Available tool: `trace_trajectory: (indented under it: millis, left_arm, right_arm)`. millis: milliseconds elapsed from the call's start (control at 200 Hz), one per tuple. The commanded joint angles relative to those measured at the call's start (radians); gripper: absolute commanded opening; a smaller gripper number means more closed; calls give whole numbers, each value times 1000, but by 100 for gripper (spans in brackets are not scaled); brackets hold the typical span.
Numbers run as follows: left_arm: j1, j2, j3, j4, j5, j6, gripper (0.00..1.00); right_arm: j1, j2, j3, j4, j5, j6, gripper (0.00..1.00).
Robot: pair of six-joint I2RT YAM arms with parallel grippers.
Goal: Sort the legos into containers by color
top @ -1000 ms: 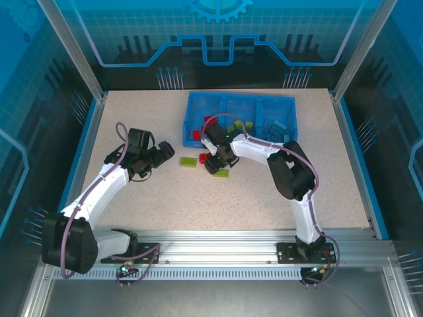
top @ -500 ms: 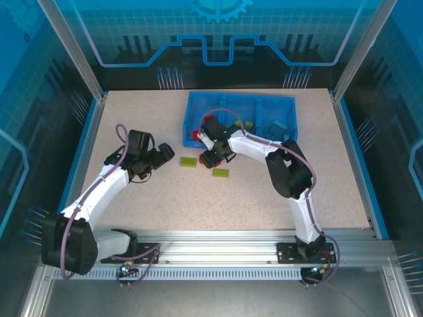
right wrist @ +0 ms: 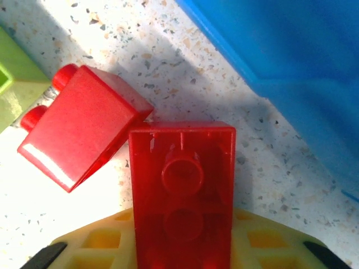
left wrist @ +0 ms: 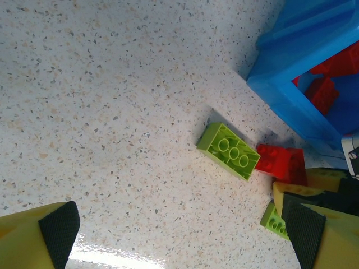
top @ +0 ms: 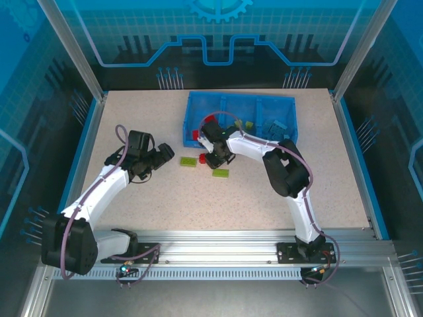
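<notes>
The right gripper [right wrist: 182,263] clamped a glossy red hollow-bottomed plastic brick [right wrist: 182,196] beside the blue tray wall [right wrist: 291,61]; the left gripper's [left wrist: 179,235] jaws stood apart over speckled table [left wrist: 112,101].

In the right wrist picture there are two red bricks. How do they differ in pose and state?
The held red brick shows its hollow underside and sits in the right gripper; the loose red brick lies tilted on the table, studs pointing left, ungripped. Both are red, glossy, and outside the blue tray.
</notes>
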Motion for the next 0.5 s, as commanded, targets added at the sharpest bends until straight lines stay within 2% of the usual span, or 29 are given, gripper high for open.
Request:
trace_trajectory:
  millis: [0,290,495]
  left_arm:
    - [10,-15,-23,3,7,-14,99]
    - [7,10,-40,28,35,-11,99]
    - [-44,44,-38,47,41,-21,99]
  right_arm:
    - [23,-90,-6,-22,-19,13,26]
    - [-21,-192,80,-63,-56,49,26]
    - [-99,-30,387,-192,-129,164,27]
